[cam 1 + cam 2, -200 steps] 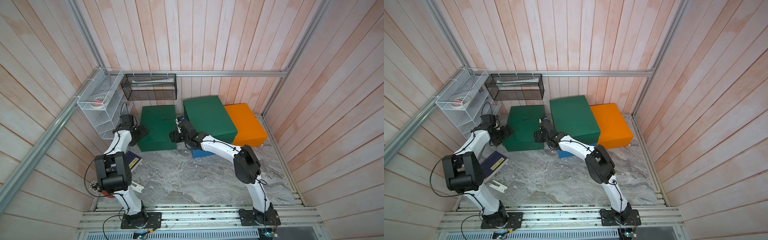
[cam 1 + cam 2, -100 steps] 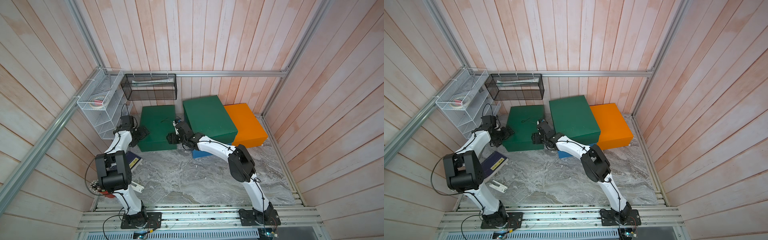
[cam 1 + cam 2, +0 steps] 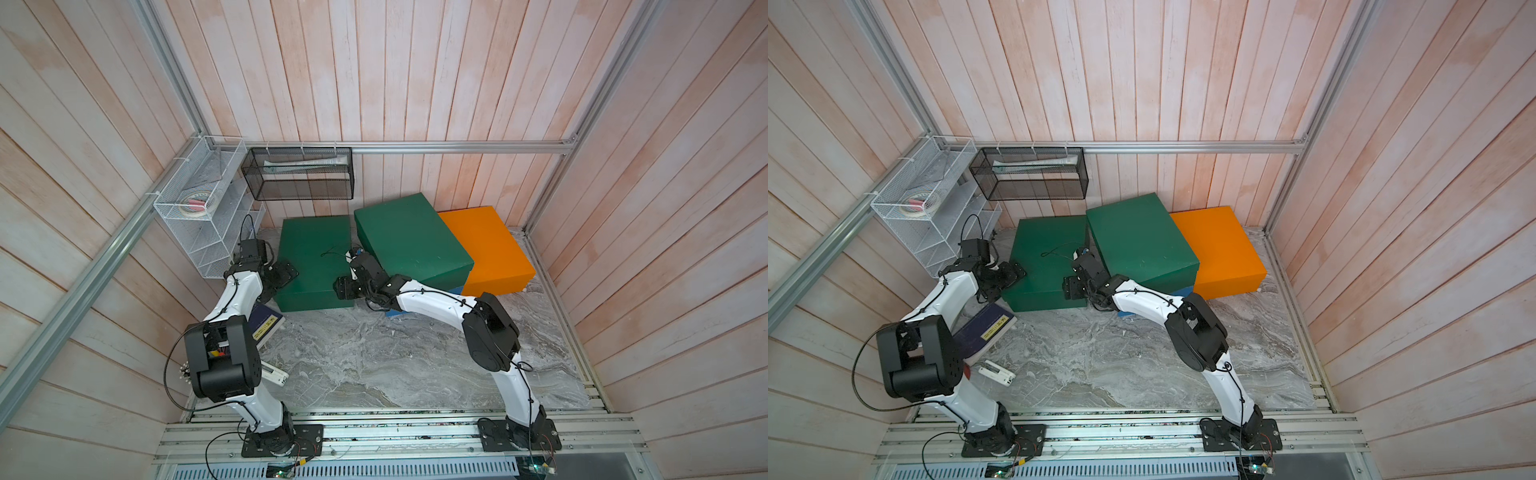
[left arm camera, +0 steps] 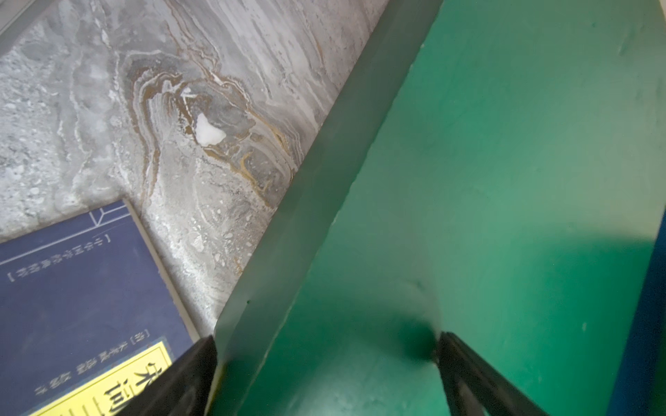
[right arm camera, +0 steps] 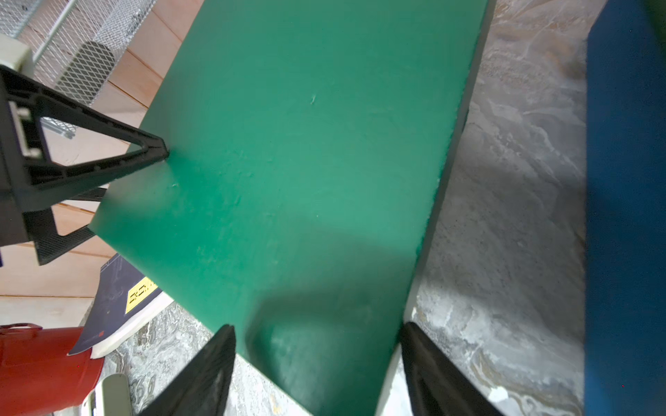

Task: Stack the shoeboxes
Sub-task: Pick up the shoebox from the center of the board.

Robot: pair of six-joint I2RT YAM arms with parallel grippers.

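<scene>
The low green shoebox (image 3: 313,257) lies flat on the desk (image 3: 374,357), lid on, at the back toward my left side. My left end effector (image 3: 286,272) is at its left edge with the jaws wide open, one finger outside the wall and one over the lid. My right end effector (image 3: 345,287) is at the near right corner. Its jaws stand apart astride that corner, but I cannot tell whether the pads press the walls. Just beside this box, on its right, the upper green shoebox (image 3: 409,241) sits askew on the blue shoebox (image 3: 394,313), of which only slivers show. The orange shoebox (image 3: 486,249) lies further right, against that pair. A navy book (image 3: 266,326) lies on the desk near my left arm.

I judge the step in hand to be taking the low box between both arms for a lift onto the pile. To do it well I should bear on opposite walls below the lid rim, since the lid alone would likely come away. Both sides want equal pressure and an even rise, keeping the box level. The neighbouring green box is close, so I should draw clear of its edge. It is also skewed, so a landing there needs squaring or the stack may lean.
</scene>
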